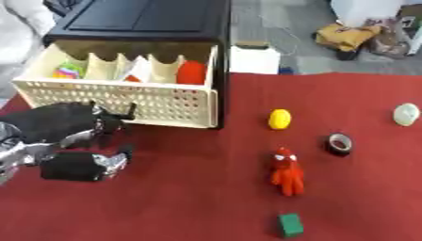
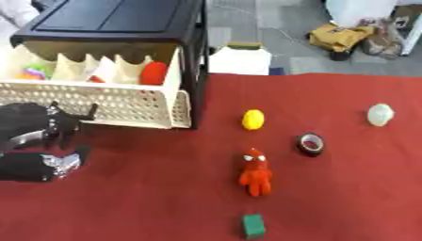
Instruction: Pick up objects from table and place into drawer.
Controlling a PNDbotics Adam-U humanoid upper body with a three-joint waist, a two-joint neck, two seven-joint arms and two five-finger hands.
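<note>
The left hand [image 1: 82, 162], black with silver joints, hovers above the red cloth tabletop [image 1: 181, 207] before the pulled-out cream lattice drawer [image 1: 124, 101]; whether its fingers are curled cannot be told. A yellow egg-shaped object [image 1: 279, 118] lies well apart.

Open red cloth [image 1: 190, 197] separates drawer [image 1: 124, 101] from red figure [image 1: 287, 173].

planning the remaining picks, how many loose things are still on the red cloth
5: a yellow ball nearest the drawer, black tape right of it, a pale ball far right, a red figure mid-cloth, a green block at the near edge.
</note>
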